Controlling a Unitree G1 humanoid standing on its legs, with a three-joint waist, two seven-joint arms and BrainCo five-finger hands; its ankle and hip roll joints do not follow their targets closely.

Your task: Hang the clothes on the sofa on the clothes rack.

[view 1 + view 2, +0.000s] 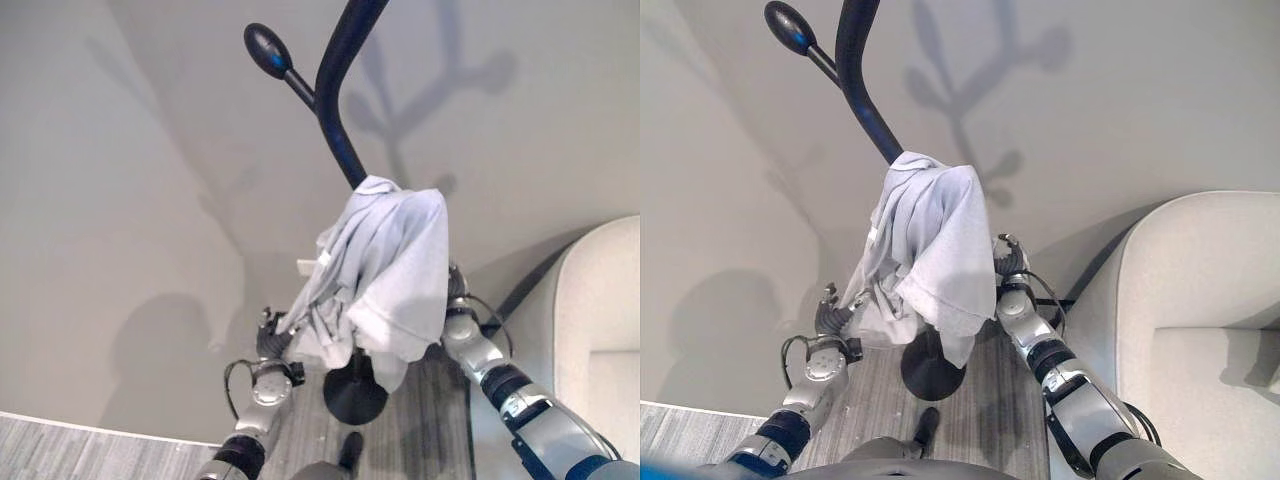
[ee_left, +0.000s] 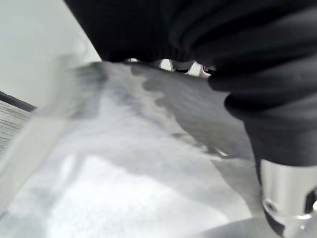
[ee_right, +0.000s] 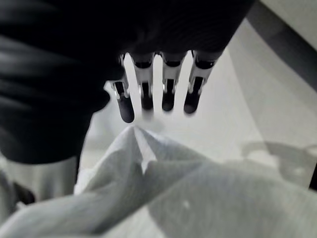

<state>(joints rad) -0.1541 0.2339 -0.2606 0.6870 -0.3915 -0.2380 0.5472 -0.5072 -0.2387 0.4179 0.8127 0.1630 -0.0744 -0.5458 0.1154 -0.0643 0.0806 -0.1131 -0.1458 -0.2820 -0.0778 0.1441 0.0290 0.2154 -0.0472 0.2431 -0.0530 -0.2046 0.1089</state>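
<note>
Right robot hand open above garment

Soft indoor light, wall shadows, blurred wrist views

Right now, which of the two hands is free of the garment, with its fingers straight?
The right hand: its straight fingers hang clear above the pale grey garment draped on the black clothes rack. The left hand is buried in the cloth's lower edge.

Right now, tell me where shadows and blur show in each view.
Left eye view: the clothes rack casts branching shadows on the wall. Left wrist view: the pale garment is smeared out of focus. Right wrist view: the right hand is dark against bright background.
</note>
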